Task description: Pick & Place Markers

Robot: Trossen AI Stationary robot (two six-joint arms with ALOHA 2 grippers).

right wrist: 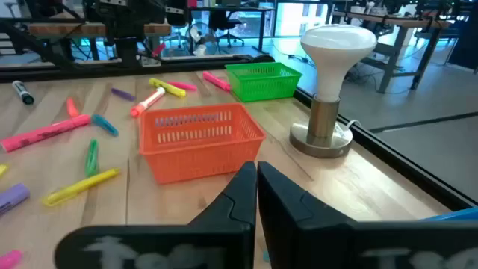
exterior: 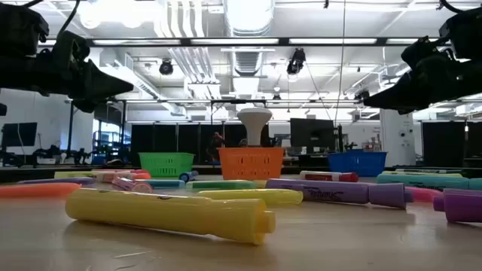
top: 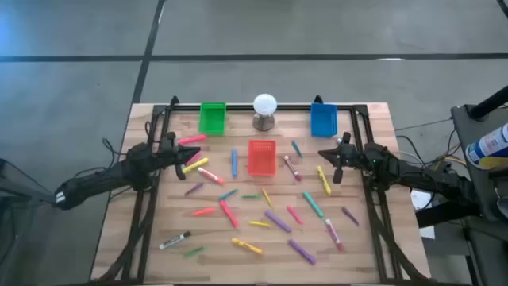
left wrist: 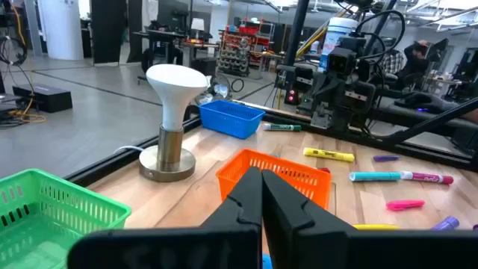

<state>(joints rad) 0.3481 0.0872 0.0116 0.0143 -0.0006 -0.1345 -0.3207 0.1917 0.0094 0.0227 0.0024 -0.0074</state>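
Many markers (top: 278,221) in pink, red, yellow, green, blue and purple lie flat and scattered over the wooden table, with one white-and-black marker (top: 175,240) near the left front. In the low view a yellow marker (exterior: 169,213) lies nearest. My left gripper (top: 181,156) hovers shut and empty over the table's left part, its fingers (left wrist: 261,202) pointing toward the red bin (left wrist: 276,175). My right gripper (top: 327,156) hovers shut and empty on the right, aimed at the same bin (right wrist: 198,138). Both arms show raised above the table in the low view.
A green bin (top: 212,117), a white ball on a grey stand (top: 264,110) and a blue bin (top: 323,119) stand along the far edge, and the red bin (top: 262,156) sits in the middle. A black frame (top: 147,199) borders the table. Equipment stands off to the right.
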